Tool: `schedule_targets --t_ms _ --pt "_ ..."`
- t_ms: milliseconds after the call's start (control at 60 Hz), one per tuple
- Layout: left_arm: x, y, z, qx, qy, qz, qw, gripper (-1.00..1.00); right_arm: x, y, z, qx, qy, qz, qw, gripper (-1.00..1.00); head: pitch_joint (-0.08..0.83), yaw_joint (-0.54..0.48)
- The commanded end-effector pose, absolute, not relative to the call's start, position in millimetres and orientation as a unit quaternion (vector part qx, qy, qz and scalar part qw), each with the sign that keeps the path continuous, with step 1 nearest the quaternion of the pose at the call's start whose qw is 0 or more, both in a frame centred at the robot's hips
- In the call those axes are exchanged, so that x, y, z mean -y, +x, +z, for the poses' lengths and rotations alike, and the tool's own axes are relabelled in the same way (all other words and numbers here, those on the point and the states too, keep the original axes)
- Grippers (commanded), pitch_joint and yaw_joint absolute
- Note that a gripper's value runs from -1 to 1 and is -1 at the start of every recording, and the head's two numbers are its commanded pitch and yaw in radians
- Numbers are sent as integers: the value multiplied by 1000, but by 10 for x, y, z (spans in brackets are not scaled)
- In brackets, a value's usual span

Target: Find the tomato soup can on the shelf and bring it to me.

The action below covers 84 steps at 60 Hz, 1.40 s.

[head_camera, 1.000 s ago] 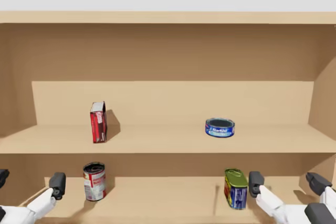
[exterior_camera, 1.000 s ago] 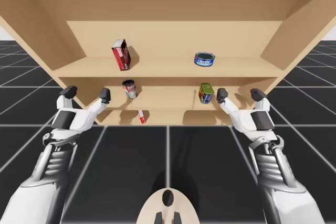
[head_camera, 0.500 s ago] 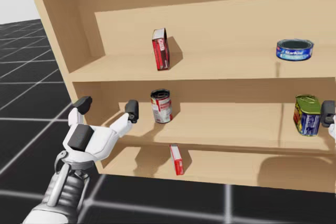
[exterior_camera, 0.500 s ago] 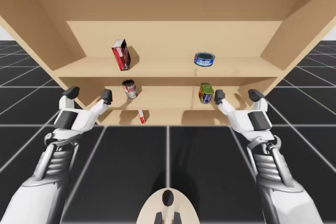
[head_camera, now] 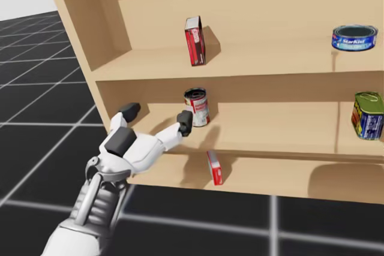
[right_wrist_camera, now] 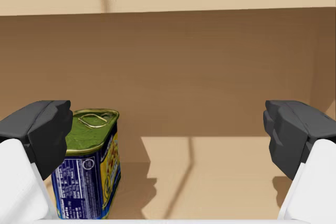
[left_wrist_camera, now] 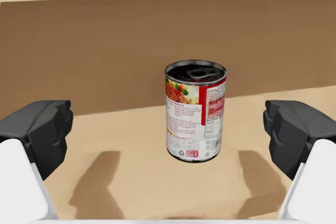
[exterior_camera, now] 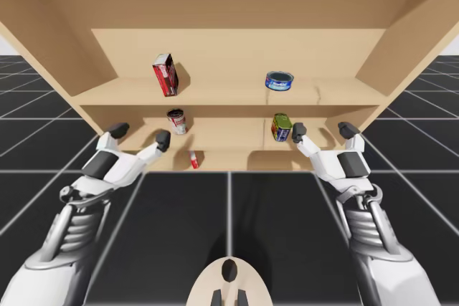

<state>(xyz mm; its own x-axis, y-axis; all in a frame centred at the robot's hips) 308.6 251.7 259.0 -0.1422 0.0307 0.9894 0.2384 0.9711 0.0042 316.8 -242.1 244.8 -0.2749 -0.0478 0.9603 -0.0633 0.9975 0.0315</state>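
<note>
The tomato soup can (exterior_camera: 176, 121) (head_camera: 197, 107), red and white with a dark top, stands upright on the middle shelf. My left gripper (exterior_camera: 140, 135) (head_camera: 156, 115) is open at that shelf's front edge, just left of the can. In the left wrist view the can (left_wrist_camera: 195, 111) stands ahead of the left gripper (left_wrist_camera: 168, 129), centred between the wide-apart fingers and touched by neither. My right gripper (exterior_camera: 323, 131) (right_wrist_camera: 168, 132) is open and empty further right at the same shelf.
A blue-and-yellow can with a green top (exterior_camera: 281, 127) (head_camera: 368, 115) (right_wrist_camera: 89, 163) stands just left of my right gripper. The upper shelf holds a red box (exterior_camera: 166, 75) (head_camera: 195, 41) and a flat blue can (exterior_camera: 279, 81) (head_camera: 354, 36). A small red box (exterior_camera: 193, 159) (head_camera: 214, 167) lies on the lowest shelf.
My left arm has moved right and forward, toward the soup can. My head has turned down and to the left. The right gripper has barely shifted.
</note>
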Motion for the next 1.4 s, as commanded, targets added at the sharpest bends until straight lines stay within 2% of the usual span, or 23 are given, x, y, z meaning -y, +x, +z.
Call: schedule_targets --t_ms 17,250,500,700,867,900,917,933,950,967,1100,1200,1400 --pt "-2305 3115 2649 714 -103 -105 685 -1000 2418 3175 2437 798 35 5 601 -1000 416 288" --pt "-2094 3530 2470 699 -113 -86 701 -1000 2435 3182 2436 799 33 6 600 -1000 413 290" --pt "-2002 3955 2346 691 -93 -56 715 -1000 2452 3188 2444 800 33 5 599 -1000 412 288" --pt "-1948 4135 2319 690 -68 -29 720 -1000 2465 3189 2450 800 33 4 599 -1000 409 281" --pt "-1879 4197 2301 684 -58 -17 727 -1000 2477 3189 2454 800 33 3 599 -1000 406 279" --pt "-1859 4195 2295 681 -55 -12 730 -743 2479 3189 2454 800 34 3 600 -1000 406 277" --pt "-1853 4190 2294 682 -54 -10 730 -500 2480 3190 2454 800 34 3 600 -1000 406 277" --pt "-1844 4181 2292 683 -54 -9 729 212 2481 3189 2454 800 34 3 600 -1000 406 277" --pt "-1841 4184 2289 682 -56 -10 729 504 2481 3189 2454 799 34 3 600 -1000 406 277" --pt "-1827 4171 2288 682 -53 -12 730 883 2482 3189 2454 799 34 3 600 -1000 406 276" --pt "-1793 4150 2292 681 -53 -19 730 994 2485 3194 2450 799 34 3 601 -1000 404 276" --pt "-1795 4143 2298 682 -53 -17 729 1000 2485 3192 2450 799 33 3 601 -1000 402 277" --pt "-1820 4025 2483 715 -45 -26 697 1000 2490 3197 2453 799 34 2 601 -1000 399 275"
